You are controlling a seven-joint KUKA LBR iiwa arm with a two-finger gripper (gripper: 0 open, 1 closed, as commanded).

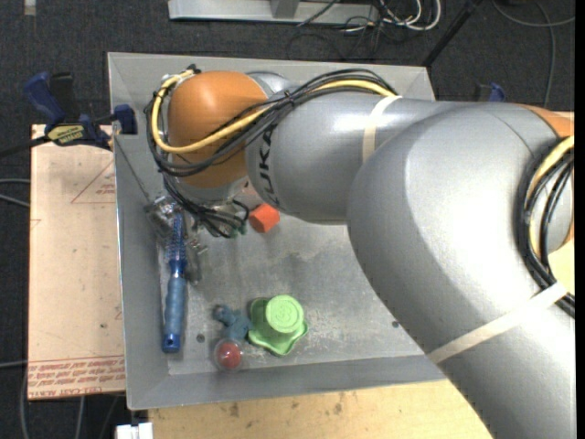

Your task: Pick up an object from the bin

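Gripper set low by the left wall of the bin, over the top end of a long blue stick lying along that wall, probably its target; spread or pinching, cannot tell; orange block near.

The right half of the bin is covered by the grey arm, which is cut off at the right edge. An orange block is partly hidden under it. A small blue thing cannot be made out.
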